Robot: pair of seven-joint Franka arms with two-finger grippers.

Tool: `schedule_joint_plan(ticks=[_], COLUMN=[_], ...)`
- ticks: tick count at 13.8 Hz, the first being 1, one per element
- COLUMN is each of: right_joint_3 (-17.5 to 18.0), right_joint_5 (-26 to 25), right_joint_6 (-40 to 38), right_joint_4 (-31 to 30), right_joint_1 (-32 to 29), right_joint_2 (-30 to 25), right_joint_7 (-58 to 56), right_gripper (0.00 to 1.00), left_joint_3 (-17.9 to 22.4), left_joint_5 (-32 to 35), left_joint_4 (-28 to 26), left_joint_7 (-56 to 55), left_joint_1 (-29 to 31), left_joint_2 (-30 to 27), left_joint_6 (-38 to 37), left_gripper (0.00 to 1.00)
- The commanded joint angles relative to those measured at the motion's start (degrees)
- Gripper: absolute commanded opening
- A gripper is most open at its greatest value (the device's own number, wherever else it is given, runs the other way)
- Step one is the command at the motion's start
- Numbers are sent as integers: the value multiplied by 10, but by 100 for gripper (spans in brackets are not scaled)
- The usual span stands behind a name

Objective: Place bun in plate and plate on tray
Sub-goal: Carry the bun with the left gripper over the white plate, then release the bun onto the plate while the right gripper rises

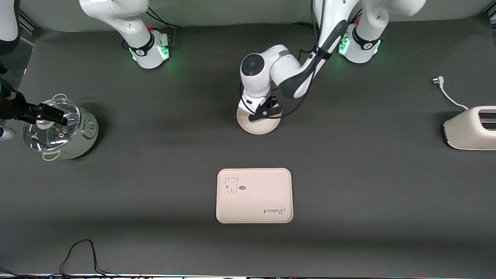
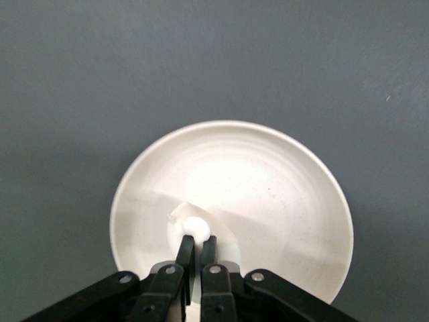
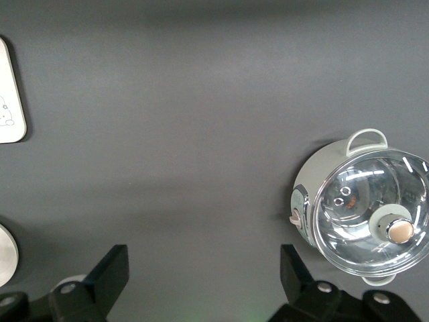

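Note:
The round cream plate (image 1: 260, 126) lies mid-table, farther from the front camera than the rabbit tray (image 1: 254, 195). My left gripper (image 1: 264, 112) is low over the plate. In the left wrist view the left gripper (image 2: 196, 243) is shut on the small white bun (image 2: 195, 227), pinching it at the fingertips just above the inside of the plate (image 2: 268, 188). My right gripper (image 1: 54, 115) waits open and empty, high over the pot; it shows in the right wrist view (image 3: 204, 268), along with an edge of the tray (image 3: 10, 94).
A pot with a glass lid (image 1: 58, 130) stands at the right arm's end and shows in the right wrist view (image 3: 365, 215). A cream toaster (image 1: 471, 128) and its plug (image 1: 438, 80) lie at the left arm's end. Cables (image 1: 81, 252) run along the front edge.

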Motion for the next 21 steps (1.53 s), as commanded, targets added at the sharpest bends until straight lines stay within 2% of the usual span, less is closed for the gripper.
schedule_joint_plan(ticks=[1,2,3,5,11,12,15,19,21], right_joint_3=[2,2,2,2,2,2,2,5,3], right_joint_5=[-13,-13,-13,-13,-13,-13,-13,-4,5], right_joint_6=[-2,-2,-2,-2,-2,-2,-3,-4,-4], right_joint_4=[-1,-1,-1,-2,-2,-1,-2,-24,-35], right_joint_1=[-2,-2,-2,-2,-2,-2,-2,2,52], right_joint_2=[-3,-3,-3,-3,-3,-3,-3,-17,-33], right_joint_7=[-12,-12,-12,-12,-12,-12,-12,-8,0], right_gripper=[100,100,100,100,100,100,100,100,100], left_joint_3=[11,11,11,11,15,18,19,19,18], left_joint_5=[14,15,15,15,34,34,34,33,22], left_joint_4=[2,2,2,2,6,13,45,56,101], left_joint_7=[-35,-45,-46,-46,-35,-7,148,392,487], left_joint_1=[-19,-20,-20,-19,-12,-3,65,185,244], left_joint_2=[12,13,15,14,6,-3,-51,-137,-152], left_joint_6=[10,10,10,7,-9,-23,-94,-156,-214], left_gripper=[0,0,21,100,100,100,100,100,100])
